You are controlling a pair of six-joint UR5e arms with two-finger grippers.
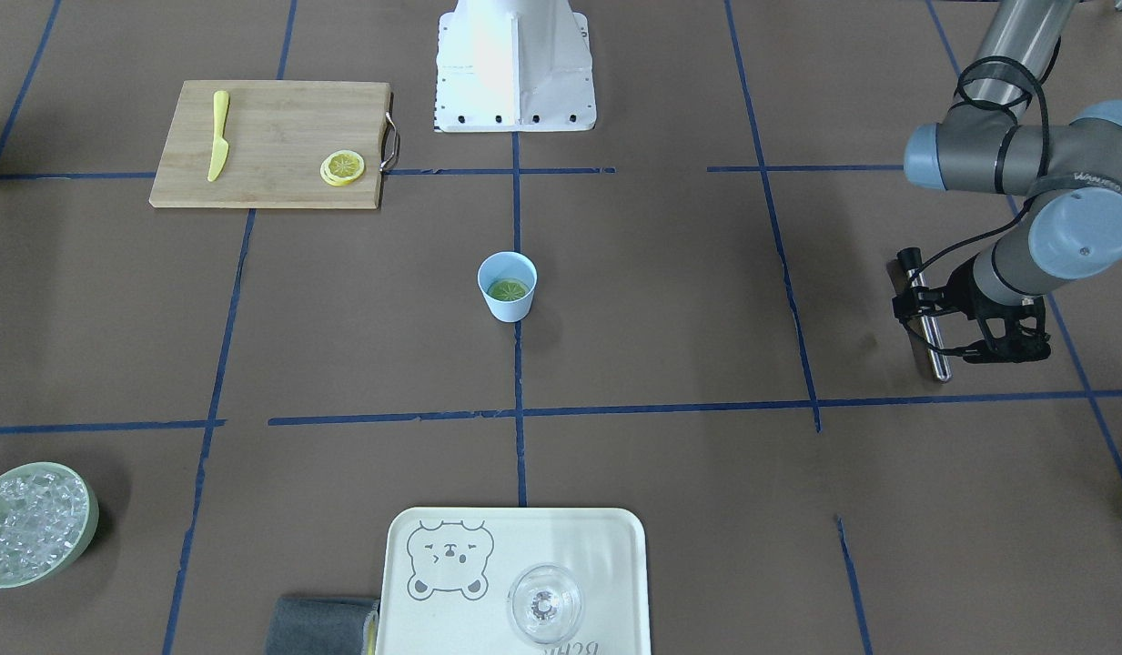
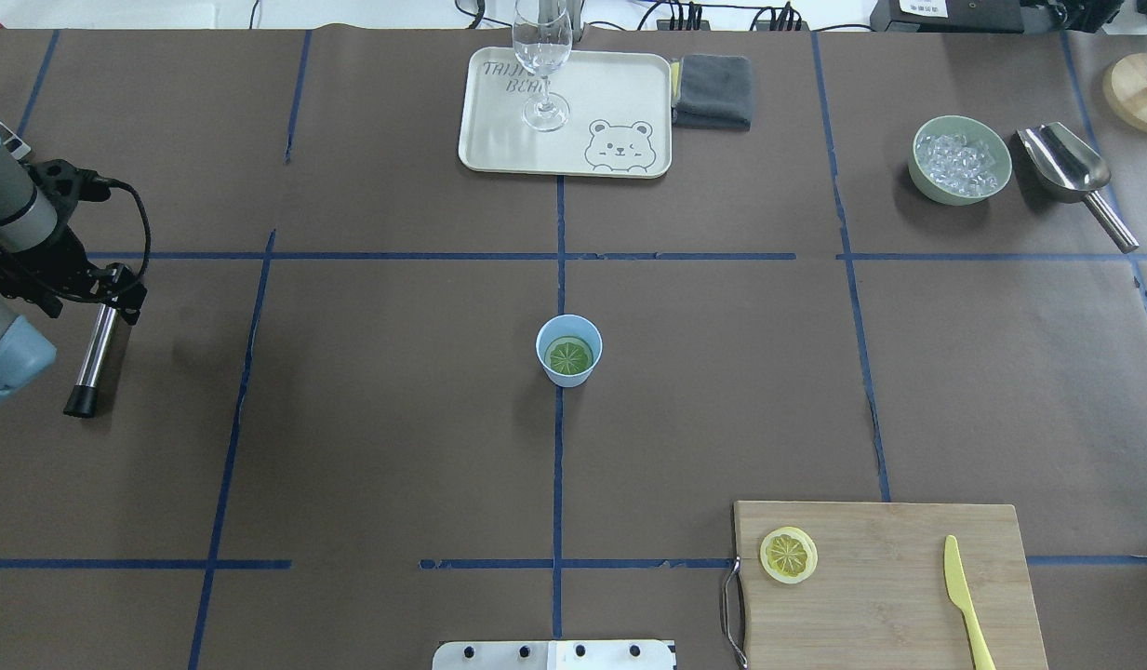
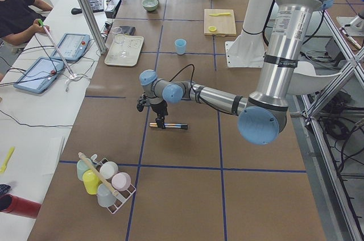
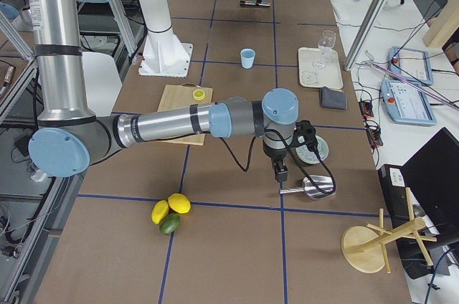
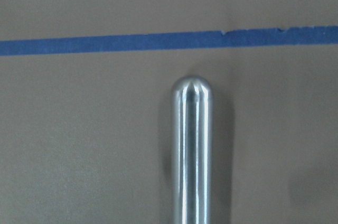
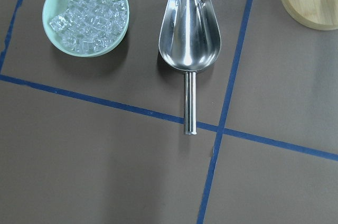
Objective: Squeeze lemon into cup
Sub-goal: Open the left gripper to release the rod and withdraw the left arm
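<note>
Left gripper (image 2: 117, 293) is seen low at the table's left edge, over one end of a metal rod (image 2: 94, 354) that lies flat on the brown cover. Its jaws are spread, and the wrist view is filled only by the rod's rounded silver tip and a strip of blue tape. The right gripper (image 4: 280, 173) is shown only from the side, hanging above the steel scoop (image 6: 189, 39) near the far right corner, and its jaws are spread too.

The cup (image 2: 569, 375) is stood upright at the middle of the table, on the central tape line, well apart from both grippers. A lime slice (image 2: 569, 356) is seen lying flat inside it, looking greenish there. A lemon slice (image 2: 788, 555) is laid on the wooden cutting board (image 2: 871, 596) at the robot-side edge, right of the base, with a yellow knife (image 2: 962, 591) near the board's right side.

At the middle of the far edge a cream tray (image 2: 499, 140) is placed, printed with a bear's face. Its two lines of lettering are partly covered by the clear stemmed glass (image 2: 542, 46) stood on it, and only "BEA" of the lower line can be read with confidence. A grey cloth (image 2: 713, 90) is set just beside the tray. A pale green bowl of ice (image 2: 959, 194) is set beside the scoop.
</note>
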